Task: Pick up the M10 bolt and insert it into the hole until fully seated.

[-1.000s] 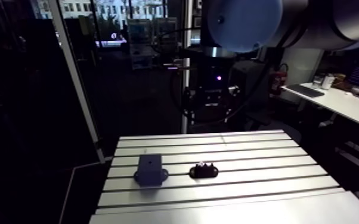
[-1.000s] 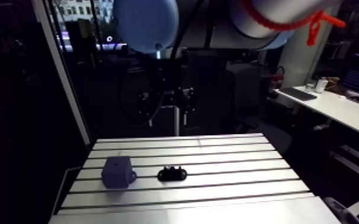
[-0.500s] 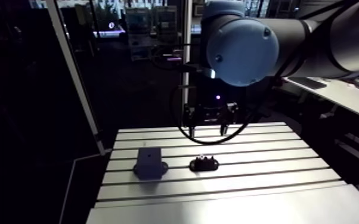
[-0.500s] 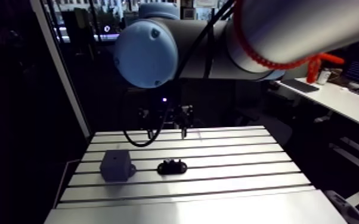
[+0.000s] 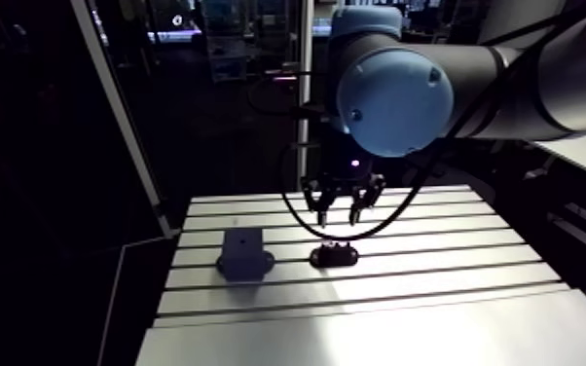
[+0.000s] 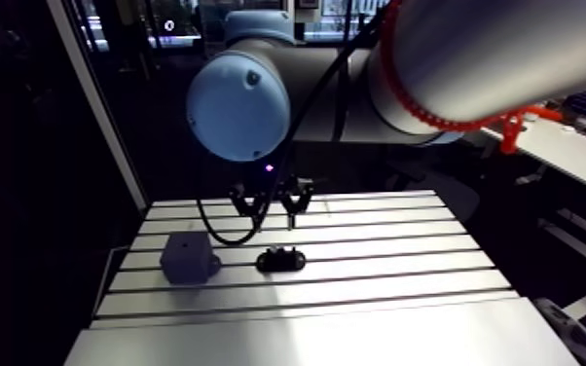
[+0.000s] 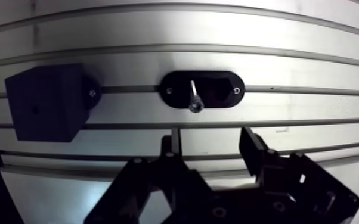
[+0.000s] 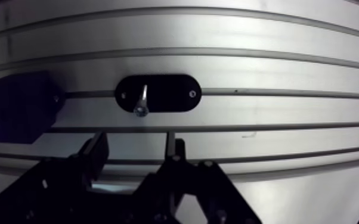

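On the slotted table (image 7: 289, 36), the M10 bolt (image 7: 193, 98) stands in a black oval holder (image 7: 220, 90), its bright shank and wider end showing against the dark recess. Just beside the holder sits a dark block (image 7: 43, 110), which I take to be the part with the hole, though the hole itself is too small to read surely. In the wrist view the hand (image 7: 209, 138) hangs above the table short of the holder, its two fingers spread wide with nothing between them; the bolt lies ahead of the gap and a little toward one finger. The arm view shows the hand above and slightly behind the holder, not touching it. My reading is that the approach for the pick is in hand and nothing has been grasped yet, so the task is at its very start. The next move calls for centring the spread fingers over the bolt, lowering until they straddle its upper end, then closing squarely so it lifts straight out without tilting.
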Action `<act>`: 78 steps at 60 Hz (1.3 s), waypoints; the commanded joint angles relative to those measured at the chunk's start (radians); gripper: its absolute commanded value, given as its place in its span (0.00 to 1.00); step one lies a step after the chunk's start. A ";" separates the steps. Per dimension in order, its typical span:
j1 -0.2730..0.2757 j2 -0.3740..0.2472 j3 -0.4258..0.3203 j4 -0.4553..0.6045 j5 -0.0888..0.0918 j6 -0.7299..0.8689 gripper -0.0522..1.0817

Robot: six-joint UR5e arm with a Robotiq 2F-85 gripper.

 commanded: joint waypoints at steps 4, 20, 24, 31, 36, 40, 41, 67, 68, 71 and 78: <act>0.000 0.022 0.001 -0.009 0.001 0.000 0.48; 0.002 0.041 0.002 -0.034 0.007 -0.001 0.51; 0.002 0.048 0.002 -0.036 0.012 -0.001 0.51; 0.002 0.056 0.001 -0.036 0.014 -0.001 0.51; 0.002 0.059 0.002 -0.036 0.014 -0.001 0.51; 0.002 0.059 0.004 -0.036 0.014 -0.003 0.51; 0.002 0.061 0.004 -0.037 0.014 -0.003 0.51; 0.005 0.082 0.005 -0.075 0.015 -0.004 0.51; 0.006 0.082 0.005 -0.075 0.014 -0.004 0.51; 0.006 0.084 0.007 -0.075 0.014 -0.004 0.51; 0.006 0.093 0.007 -0.078 0.014 -0.004 0.51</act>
